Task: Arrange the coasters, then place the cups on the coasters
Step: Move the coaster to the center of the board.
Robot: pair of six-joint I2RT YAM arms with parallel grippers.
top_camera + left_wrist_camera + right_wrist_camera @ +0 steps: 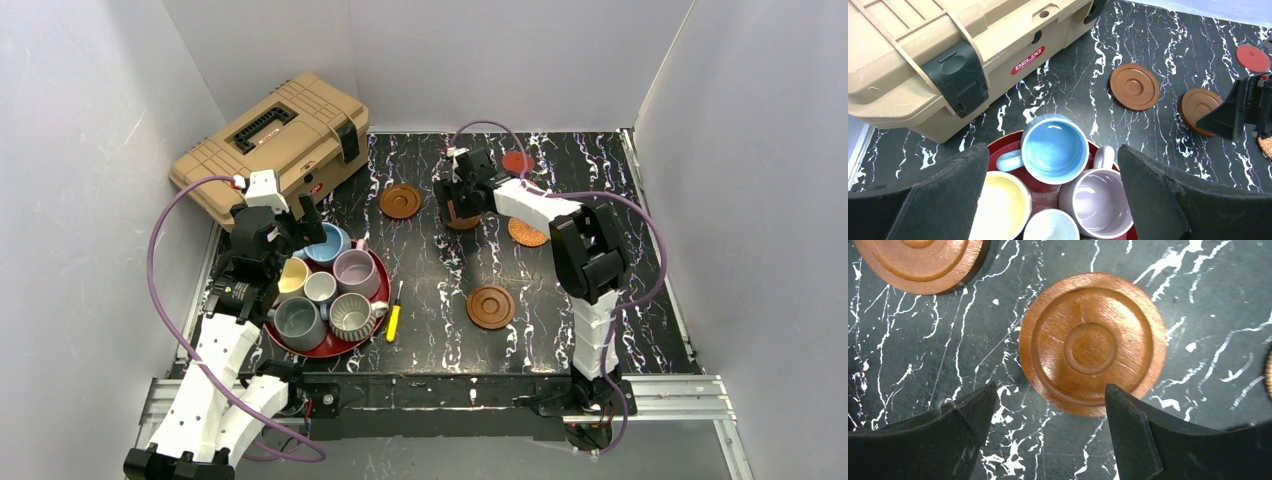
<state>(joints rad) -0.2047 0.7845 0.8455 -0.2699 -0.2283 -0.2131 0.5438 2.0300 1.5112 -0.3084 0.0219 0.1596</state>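
Right gripper hangs low over the table with its jaws spread and nothing between them. One dark wooden coaster lies flat just ahead of the fingertips, and one finger's tip overlaps its near edge in the wrist view. It looks set either to nudge or to pinch this disc into line, since a second wooden coaster sits close beyond it, ahead and to the left. The arm reaches far forward, with the wrist bent down so the fingers point at the tabletop. A woven coaster lies behind the hand, nearer the arm's base. The left gripper is also spread wide and empty. It hovers above the red tray, where the cups wait crowded together. The light blue cup is right below its fingers, and the mauve cup is beside that.
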